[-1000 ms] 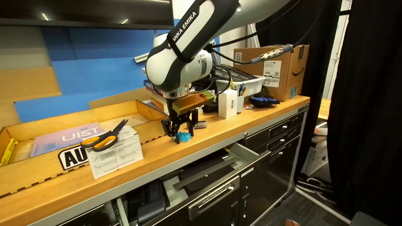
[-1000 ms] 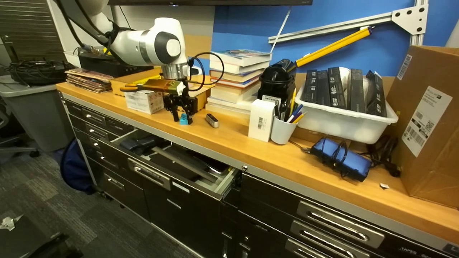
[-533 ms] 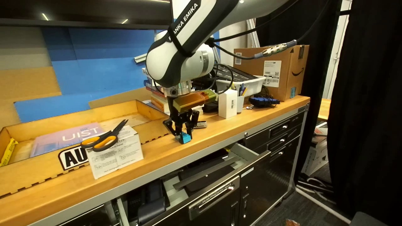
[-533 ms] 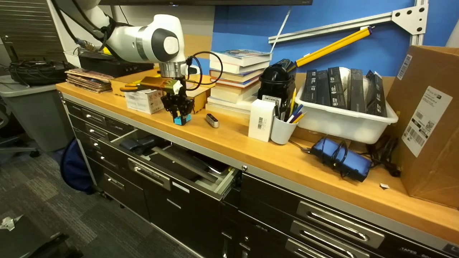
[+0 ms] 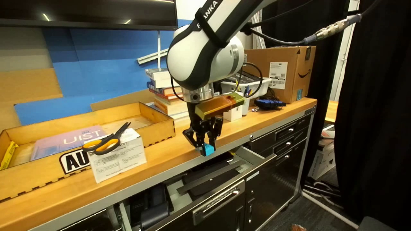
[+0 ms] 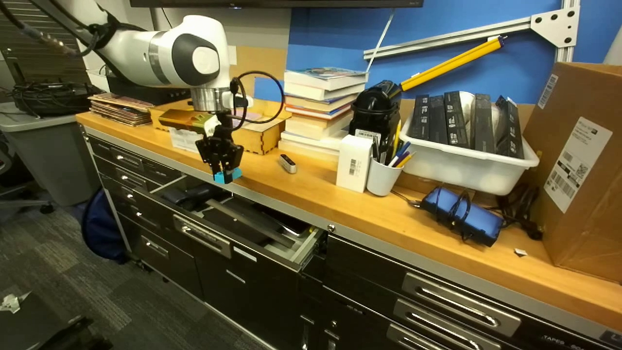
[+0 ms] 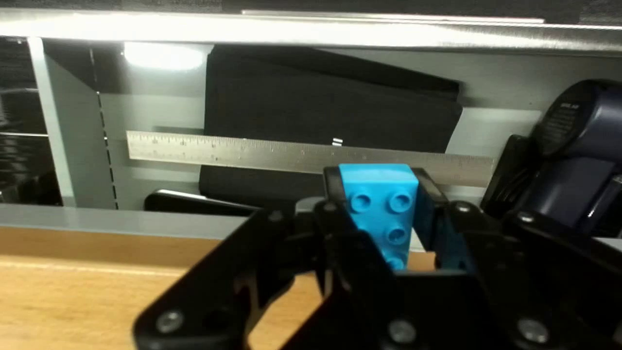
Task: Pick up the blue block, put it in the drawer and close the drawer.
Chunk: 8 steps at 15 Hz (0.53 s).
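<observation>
The light-blue studded block [image 7: 381, 194] is pinched between the two black fingers of my gripper [image 5: 206, 147], which is shut on it. In the wrist view its studs face the camera, and the left finger covers part of it. Gripper and block [image 6: 236, 173] hang at the front edge of the worktop, by the inner side of the drawer. The drawer [image 5: 257, 167] stands pulled out below; its front rim [image 7: 311, 35] crosses the top of the wrist view.
Inside the drawer lie a steel ruler [image 7: 272, 154], a flat black sheet-like thing [image 7: 291, 97] and a dark blue tool [image 7: 578, 165]. On the worktop [image 6: 311, 189] are a small grey device [image 6: 287, 164], a white box [image 6: 353, 163] and a carton [image 5: 118, 157] with scissors [image 5: 107, 144] on top.
The fingers, apart around the block on the worktop a second ago, have closed on it. Block and gripper have moved forward to the worktop's edge above the drawer side.
</observation>
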Each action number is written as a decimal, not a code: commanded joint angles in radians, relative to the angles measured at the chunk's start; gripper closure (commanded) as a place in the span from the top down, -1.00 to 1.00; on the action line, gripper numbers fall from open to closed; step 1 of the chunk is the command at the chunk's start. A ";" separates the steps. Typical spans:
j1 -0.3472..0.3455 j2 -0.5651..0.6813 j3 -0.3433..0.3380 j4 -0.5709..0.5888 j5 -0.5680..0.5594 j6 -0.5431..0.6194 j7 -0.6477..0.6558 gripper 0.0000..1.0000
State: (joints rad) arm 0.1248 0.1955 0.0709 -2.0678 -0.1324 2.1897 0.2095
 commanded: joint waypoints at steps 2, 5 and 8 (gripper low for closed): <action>0.033 0.003 0.011 -0.072 -0.029 0.098 0.099 -0.79; 0.062 0.048 0.014 -0.075 -0.054 0.120 0.153 -0.78; 0.071 0.063 0.012 -0.068 -0.033 0.102 0.161 0.27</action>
State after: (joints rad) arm 0.1873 0.2590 0.0876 -2.1378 -0.1658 2.2851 0.3487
